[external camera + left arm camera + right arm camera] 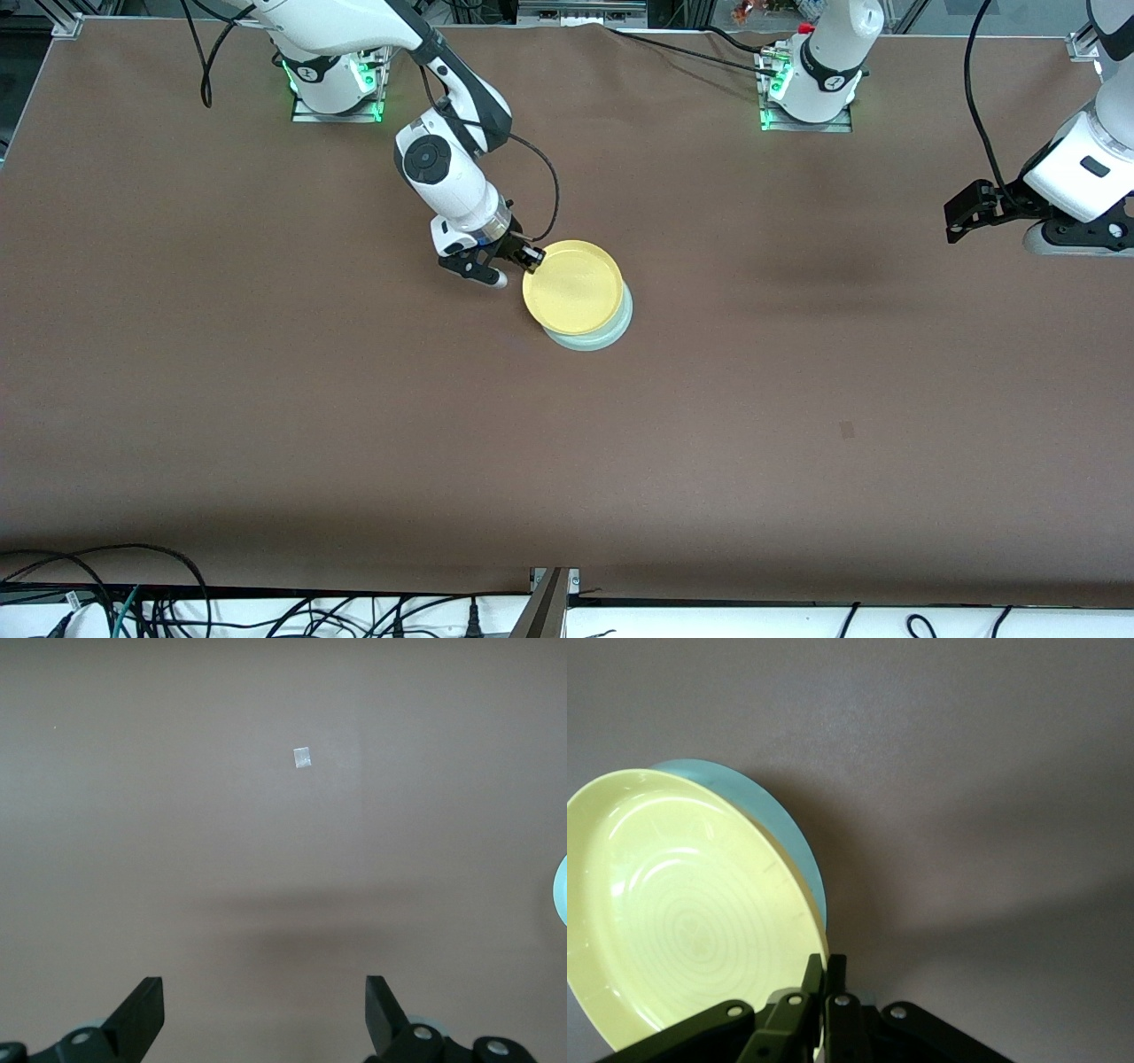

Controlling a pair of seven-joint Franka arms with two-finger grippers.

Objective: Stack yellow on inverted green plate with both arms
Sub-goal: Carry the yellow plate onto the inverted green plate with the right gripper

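The bright yellow plate (574,285) is held right way up over the pale green plate (592,337), which lies on the brown table near its middle. My right gripper (532,258) is shut on the yellow plate's rim on the side toward the right arm's base. In the right wrist view the yellow plate (682,912) fills one side, the green plate (771,815) shows as a crescent under it, and my right gripper (825,967) pinches the rim. My left gripper (961,217) is open and waits above the left arm's end of the table; its left wrist view shows it (264,1010) empty.
A small pale tag (302,757) lies on the brown table cloth (797,372); it also shows in the front view (847,430). A sliver of the green plate (562,890) shows at the edge of the left wrist view. Cables run along the table's near edge.
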